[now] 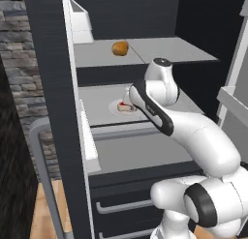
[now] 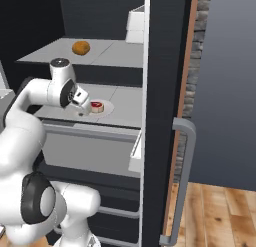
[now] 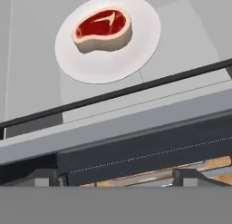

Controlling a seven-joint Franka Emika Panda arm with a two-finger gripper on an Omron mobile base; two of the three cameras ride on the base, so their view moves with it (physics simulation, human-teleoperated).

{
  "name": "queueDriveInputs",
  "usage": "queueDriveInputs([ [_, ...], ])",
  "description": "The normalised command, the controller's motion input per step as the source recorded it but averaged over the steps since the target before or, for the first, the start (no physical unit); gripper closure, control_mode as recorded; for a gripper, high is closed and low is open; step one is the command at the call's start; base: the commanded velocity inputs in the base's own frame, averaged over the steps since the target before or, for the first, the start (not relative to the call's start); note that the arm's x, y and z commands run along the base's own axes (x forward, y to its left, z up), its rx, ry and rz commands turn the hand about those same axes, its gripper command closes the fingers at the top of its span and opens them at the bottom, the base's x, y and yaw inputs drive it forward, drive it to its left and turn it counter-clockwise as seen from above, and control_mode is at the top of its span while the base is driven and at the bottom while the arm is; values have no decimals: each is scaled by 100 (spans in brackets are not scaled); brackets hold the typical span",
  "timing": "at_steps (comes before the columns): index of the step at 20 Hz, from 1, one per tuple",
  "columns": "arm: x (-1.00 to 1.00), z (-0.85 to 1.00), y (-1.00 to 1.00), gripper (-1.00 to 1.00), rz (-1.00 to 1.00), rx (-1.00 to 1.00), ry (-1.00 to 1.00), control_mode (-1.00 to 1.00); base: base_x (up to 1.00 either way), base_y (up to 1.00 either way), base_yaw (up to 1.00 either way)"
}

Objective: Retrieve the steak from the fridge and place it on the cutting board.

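Nearest the hand camera, two small dark finger tips of the gripper (image 3: 118,178) rose at the bottom of the frame, set well apart with nothing between them, so the jaws seemed open and empty, though little of them showed. Beyond them ran the front lip of a light grey shelf (image 3: 190,46). In the upper middle of that frame sat the small flat raw steak (image 3: 103,30), red in the centre with a pale tan rim, lying on a round white plate (image 3: 136,55).

In the left base view, the white arm reached from the lower right up toward the frame's centre, into the tall dark grey fridge (image 1: 51,88). Its wrist hid only part of the plate, and most of the steak showed just left of it. In the right base view the hand hung left of centre, just beside the steak.

The hand was probably held short of the plate and angled toward it to line up a grasp.

On the shelf above, a round orange-brown lump of food (image 1: 120,48) lay well apart from the steak. A white door bin (image 1: 80,22) hung at upper left. The shelf lip stood between fingers and plate, so an approach would likely have to clear it.
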Motion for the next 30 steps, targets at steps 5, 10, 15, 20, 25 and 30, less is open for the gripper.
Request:
queueDriveInputs([
  [5, 30, -9, 2, -100, -37, 17, -5, -100, 0, 0, 0],
  [10, 51, -1, 2, -100, -35, 8, -3, -100, 0, 0, 0],
  [15, 67, 0, 7, -100, -18, 0, 4, -100, 0, 0, 0],
  [20, 65, 0, 3, -100, -9, 0, 10, -100, 0, 0, 0],
  [25, 46, -2, 0, -100, -3, 0, 9, -100, 0, 0, 0],
  [30, 3, -48, 0, -100, 0, 0, 8, -100, 0, 0, 0],
])
